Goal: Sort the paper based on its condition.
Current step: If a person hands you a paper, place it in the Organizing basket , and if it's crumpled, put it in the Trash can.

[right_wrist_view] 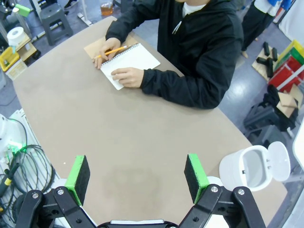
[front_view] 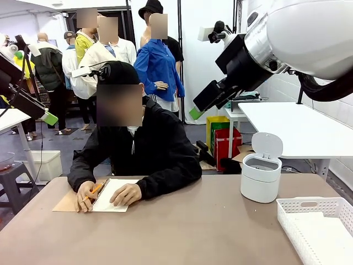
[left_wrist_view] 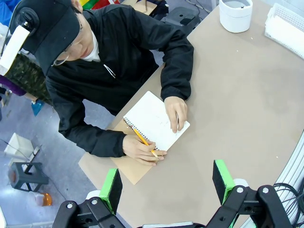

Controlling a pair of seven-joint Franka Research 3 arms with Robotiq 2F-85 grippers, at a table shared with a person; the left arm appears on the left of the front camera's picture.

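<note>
Person's hand [front_view: 85, 196] is writing in notebook [front_view: 113, 194] far left; left gripper [left_wrist_view: 167, 183] and right gripper [right_wrist_view: 136, 172] are hovering above table [right_wrist_view: 118, 142], jaws apart, empty.

We note brown worktop [front_view: 193, 232], white notebook [left_wrist_view: 154, 118] on tan cover [left_wrist_view: 133, 170], orange pencil [left_wrist_view: 142, 139], white bin [front_view: 260, 178], white lattice basket [front_view: 309, 206], green pads [left_wrist_view: 222, 176] on left hand [left_wrist_view: 167, 184], right hand [right_wrist_view: 137, 175]

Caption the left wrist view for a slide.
Open left gripper above the table while a person writes in a spiral notebook.
</note>
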